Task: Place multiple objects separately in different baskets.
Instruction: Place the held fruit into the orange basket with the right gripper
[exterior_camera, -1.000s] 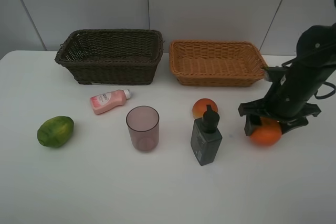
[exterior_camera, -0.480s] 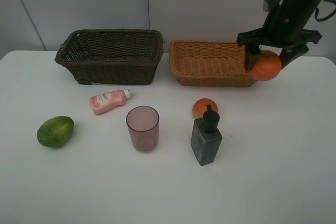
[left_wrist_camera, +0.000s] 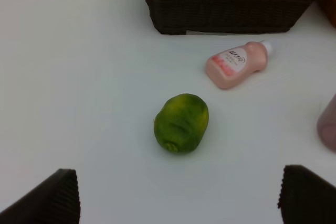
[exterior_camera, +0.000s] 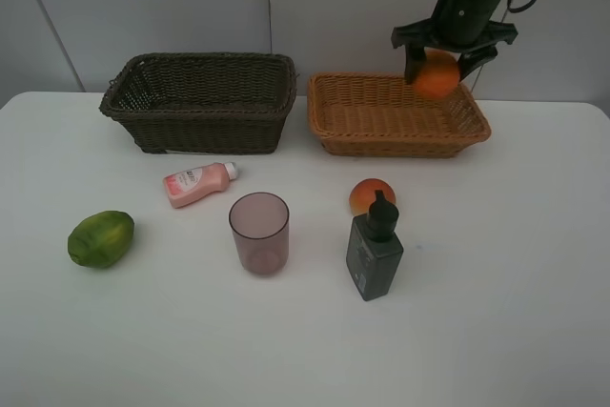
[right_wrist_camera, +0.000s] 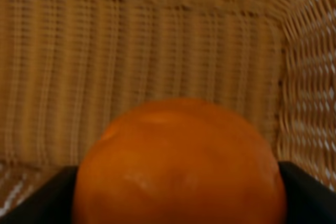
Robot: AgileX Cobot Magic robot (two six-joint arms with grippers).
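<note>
Desk: we see a smooth, matt white top.
Dark basket: at eleven o'clock, rough woven wicker, dull brown.
Tan basket: at one o'clock, the same wicker, orange-tan, slightly shinier to us.
Orange: smooth skin, soft sheen.
Green fruit: mottled skin, we note a faint gloss.
Pink bottle: smooth plastic, satin.
Cup: translucent mauve plastic, smooth.
Pump bottle: dark plastic, matt.
Left claw: pads look dark, matt, finely ribbed to us.
</note>
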